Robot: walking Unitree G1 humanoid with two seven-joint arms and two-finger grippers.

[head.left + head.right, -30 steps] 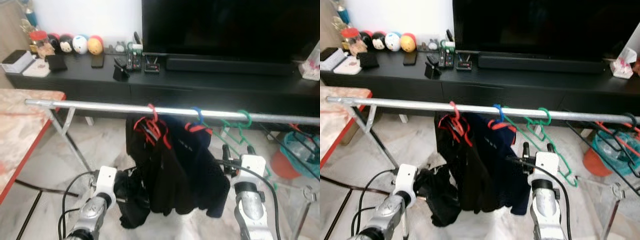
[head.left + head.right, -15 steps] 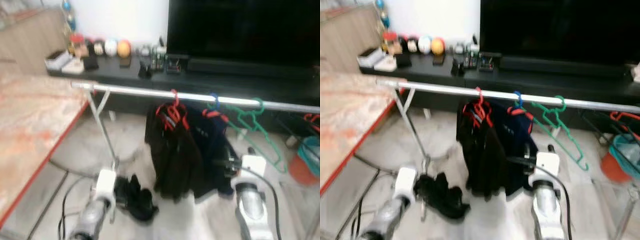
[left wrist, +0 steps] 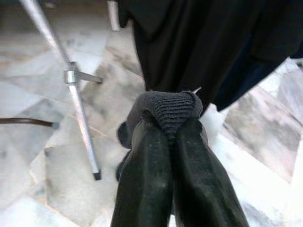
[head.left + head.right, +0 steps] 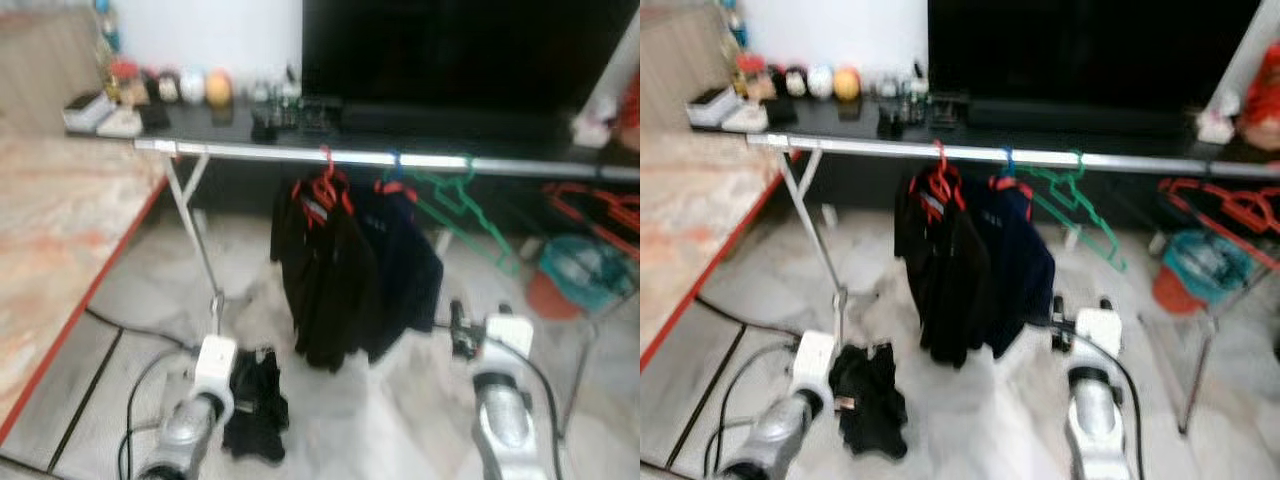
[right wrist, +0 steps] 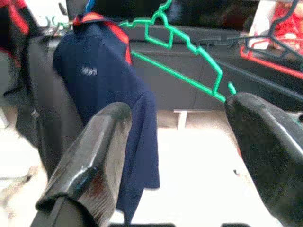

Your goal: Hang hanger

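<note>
Green hanger (image 4: 462,205) is hanging on the rail (image 4: 420,160) at 1 o'clock, just beside the dark garments (image 4: 350,270). Left gripper (image 3: 171,130) jaws are clamping a black cloth (image 4: 255,405) at 7 o'clock; right gripper (image 5: 189,156) jaws are gaping wide w/ nothing between, at 5 o'clock.

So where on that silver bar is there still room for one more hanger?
The rail is bare between its left end and the red hanger. The red hanger, blue hanger and green hanger crowd the middle. Right of the green one there's a gap too, though blurred, before more red and black hangers.
</note>
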